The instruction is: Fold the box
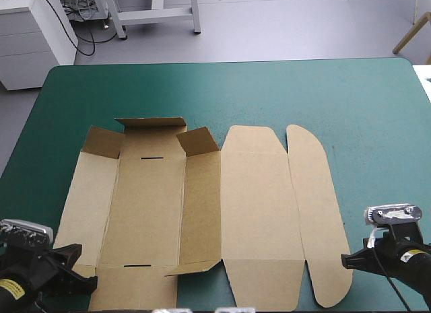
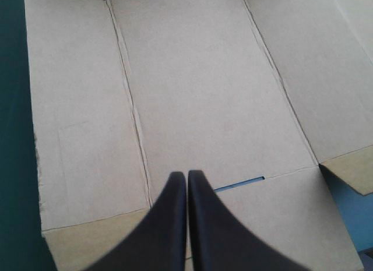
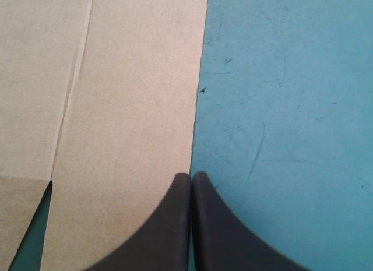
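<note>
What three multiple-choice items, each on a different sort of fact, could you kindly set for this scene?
1. Against the box, the right claw sits: A mid-panel; B at its right edge; C past its far end.
2. The slots cut in the box number: A two; B one; C five.
3. The left claw is: A wide open; B out of view; C shut.
Answers: B, its tip lies where board meets the teal-green cover; A, one dark slot shows near each end of a panel; C, it forms one pointed arch.
</note>
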Controlling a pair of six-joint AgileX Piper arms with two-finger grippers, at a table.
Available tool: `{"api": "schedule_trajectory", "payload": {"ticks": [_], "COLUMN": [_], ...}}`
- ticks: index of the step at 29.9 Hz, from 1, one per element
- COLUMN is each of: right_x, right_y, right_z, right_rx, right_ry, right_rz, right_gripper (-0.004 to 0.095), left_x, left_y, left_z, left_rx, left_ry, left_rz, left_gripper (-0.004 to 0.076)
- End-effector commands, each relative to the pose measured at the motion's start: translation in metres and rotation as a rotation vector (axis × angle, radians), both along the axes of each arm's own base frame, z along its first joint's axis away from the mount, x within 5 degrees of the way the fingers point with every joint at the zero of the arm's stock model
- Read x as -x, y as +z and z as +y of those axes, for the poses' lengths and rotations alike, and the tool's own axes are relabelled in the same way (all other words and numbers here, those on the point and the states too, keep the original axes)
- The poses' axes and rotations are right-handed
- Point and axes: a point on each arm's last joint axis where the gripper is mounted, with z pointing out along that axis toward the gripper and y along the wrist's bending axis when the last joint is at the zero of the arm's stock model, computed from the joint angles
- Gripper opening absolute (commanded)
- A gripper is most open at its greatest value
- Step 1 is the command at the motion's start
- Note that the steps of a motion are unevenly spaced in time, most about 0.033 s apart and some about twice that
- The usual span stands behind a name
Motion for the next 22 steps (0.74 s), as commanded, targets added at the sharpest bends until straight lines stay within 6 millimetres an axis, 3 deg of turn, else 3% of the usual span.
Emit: {"api": "schedule_trajectory", "payload": {"ticks": [1, 6, 11, 22], "right_x": [-0.005, -0.005, -0.005, -0.005], "right_y": [0.009, 0.009, 0.009, 0.009], "right_z": [0.000, 0.000, 0.000, 0.000], "right_rx": [-0.002, -0.004, -0.004, -0.004], "right_ry": [-0.006, -0.007, -0.007, -0.007], "right_rz": [-0.066, -0.064, -0.062, -0.062], "right_gripper": [-0.0019, -0.0019, -0.0019, -0.0019], "left_x": [-0.017, -0.039, -0.072, -0.167], "left_y": [0.016, 0.024, 0.043, 0.064], "left_z": [-0.004, -0.006, -0.006, -0.005], "left_rx": [0.025, 0.021, 0.032, -0.075], "left_ry": [-0.010, -0.008, 0.047, 0.076], "left_rz": [-0.013, 0.033, -0.039, 0.102], "left_gripper": [-0.0010, -0.0010, -0.0010, 0.0011]}}
